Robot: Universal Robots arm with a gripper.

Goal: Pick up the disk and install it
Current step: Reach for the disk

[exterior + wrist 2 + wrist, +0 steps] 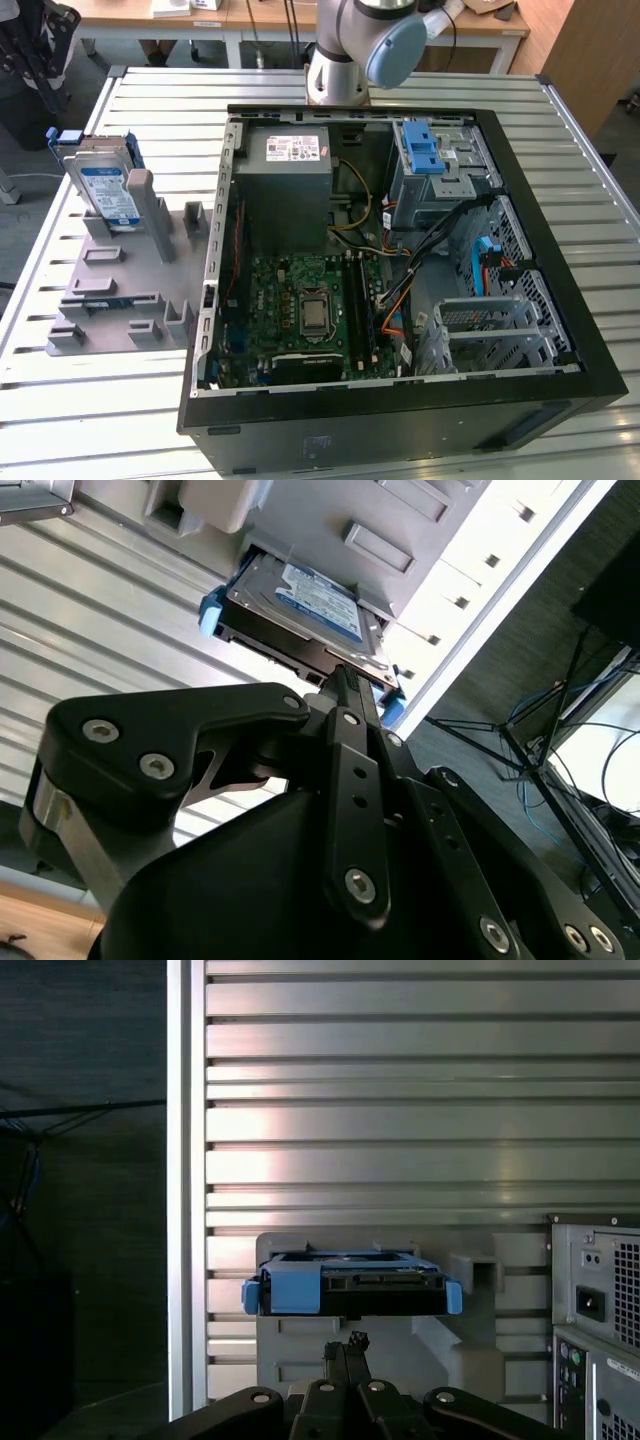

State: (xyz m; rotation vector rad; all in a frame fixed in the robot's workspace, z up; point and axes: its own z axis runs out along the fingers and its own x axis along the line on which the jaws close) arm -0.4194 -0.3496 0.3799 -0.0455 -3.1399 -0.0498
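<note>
The disk (pixel 108 190) stands on edge in a grey slotted holder (pixel 130 290) on the slatted metal table (pixel 40 400), at the exterior view's left of the open computer case (pixel 400 405) (its board exposed). In both wrist views the gripper (pixel 350 675) (pixel 348 1345) is clenched on nothing, its tips near the disk's blue-framed edge

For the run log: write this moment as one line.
disk: upright in grey fixture, outside computer case | gripper: shut, empty, pointed at disk, not touching | install: not done
</note>
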